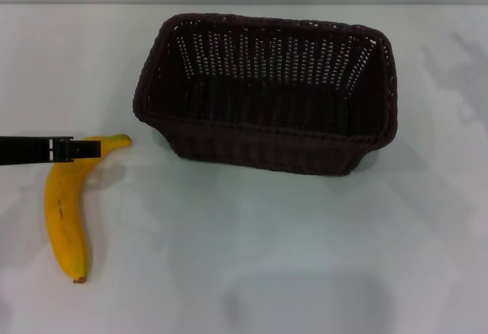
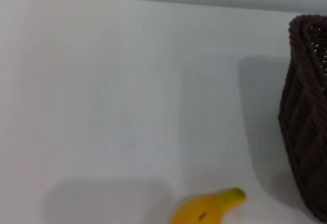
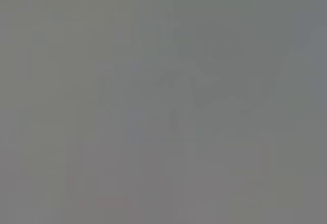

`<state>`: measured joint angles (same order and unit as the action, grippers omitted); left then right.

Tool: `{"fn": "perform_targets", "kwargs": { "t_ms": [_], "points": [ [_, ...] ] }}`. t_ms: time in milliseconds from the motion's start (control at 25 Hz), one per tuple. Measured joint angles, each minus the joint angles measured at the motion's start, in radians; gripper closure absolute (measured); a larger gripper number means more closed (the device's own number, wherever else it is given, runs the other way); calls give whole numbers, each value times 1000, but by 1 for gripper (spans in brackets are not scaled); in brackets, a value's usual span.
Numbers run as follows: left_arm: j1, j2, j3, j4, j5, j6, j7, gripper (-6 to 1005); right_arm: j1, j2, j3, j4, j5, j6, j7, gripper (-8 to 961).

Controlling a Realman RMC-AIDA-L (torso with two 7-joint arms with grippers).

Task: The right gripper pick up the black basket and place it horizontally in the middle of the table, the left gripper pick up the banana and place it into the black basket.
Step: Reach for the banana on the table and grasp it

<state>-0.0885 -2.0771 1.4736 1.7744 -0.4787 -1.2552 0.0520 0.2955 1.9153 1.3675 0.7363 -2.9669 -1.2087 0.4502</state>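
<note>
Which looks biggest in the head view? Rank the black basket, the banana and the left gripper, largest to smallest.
1. black basket, by far the largest.
2. banana.
3. left gripper, only a slim black bar entering from the left edge, crossing over the banana's stem end; the bar runs out of view.

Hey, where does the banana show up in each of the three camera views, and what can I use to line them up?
Head view: the banana lies on the table at lower left, with the left gripper over its stem end.
Left wrist view: only its stem end shows, at the bottom edge.
Right wrist view: not in it; the picture is blank grey.
Shared landmark: the black basket, whose side wall appears beside the stem.
</note>
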Motion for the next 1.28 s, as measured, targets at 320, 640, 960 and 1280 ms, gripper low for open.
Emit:
{"fn": "perform_targets", "kwargs": {
  "t_ms": [320,640,960,1280],
  "points": [
    [-1,0,-54,45,5,-119,-9,118,-8,-5,2,20,-11,29,9,292],
    [10,-1,-60,59,-3,-150,-24,118,-18,-10,3,23,-15,31,22,292],
    [8,-2,-58,50,-9,-150,-25,118,-35,-8,4,23,-15,29,22,292],
    [-4,-1,-122,-24,-10,-130,-27,117,-35,-3,4,20,-15,32,22,292]
  ]
}}
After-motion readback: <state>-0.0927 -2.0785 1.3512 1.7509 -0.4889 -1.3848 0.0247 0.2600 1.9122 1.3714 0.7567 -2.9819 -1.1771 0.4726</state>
